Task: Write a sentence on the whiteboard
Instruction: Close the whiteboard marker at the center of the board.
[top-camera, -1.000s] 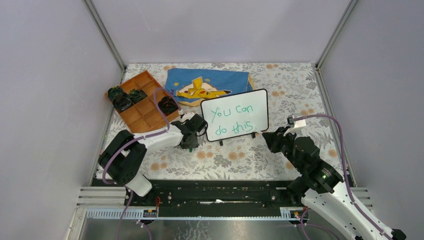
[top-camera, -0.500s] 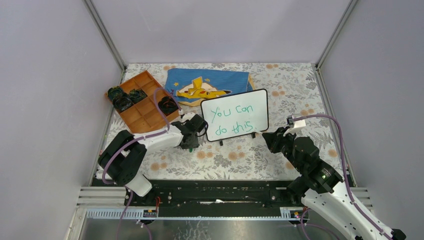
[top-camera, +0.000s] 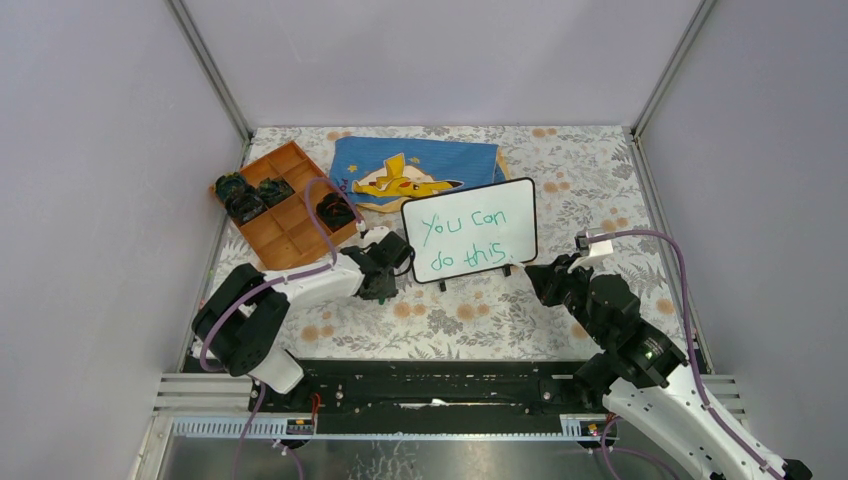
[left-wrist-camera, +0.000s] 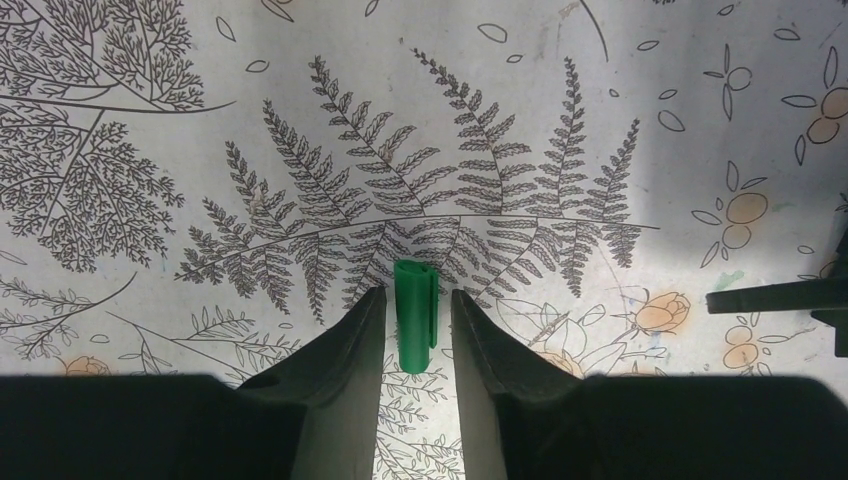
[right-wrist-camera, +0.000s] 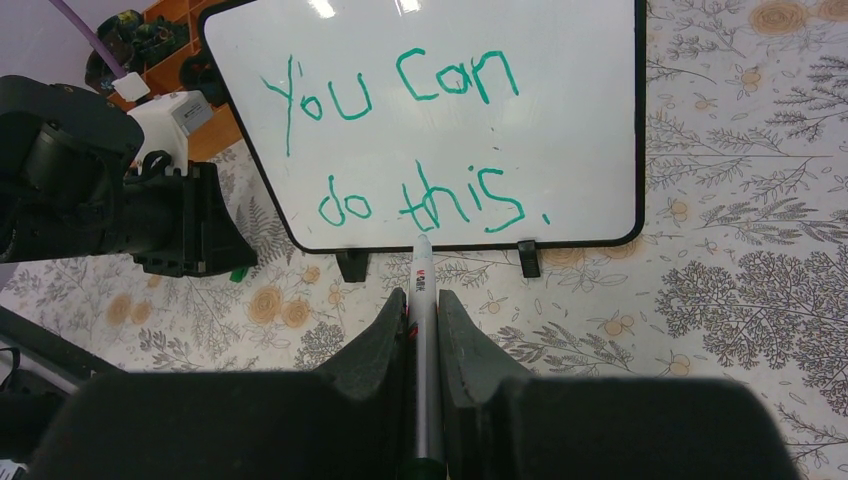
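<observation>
The whiteboard (top-camera: 470, 205) (right-wrist-camera: 570, 120) stands tilted on small black feet mid-table. On it the sentence (top-camera: 462, 240) (right-wrist-camera: 445, 198) reads "You can do this." in green, on two lines. My right gripper (top-camera: 535, 275) (right-wrist-camera: 422, 295) is shut on a grey marker (right-wrist-camera: 422, 270), whose tip sits at the board's lower edge under "this". My left gripper (top-camera: 384, 290) (left-wrist-camera: 418, 292) points down at the table left of the board. It is open, and a green marker cap (left-wrist-camera: 415, 330) lies between its fingers with a small gap on each side.
An orange compartment tray (top-camera: 285, 225) holding dark small parts sits at the back left. A blue Pikachu cloth (top-camera: 415, 170) lies behind the board. Grey walls close in the floral tabletop (top-camera: 600, 170) on three sides.
The left arm has shifted very slightly. The right arm, the marker and the board have stayed still.
</observation>
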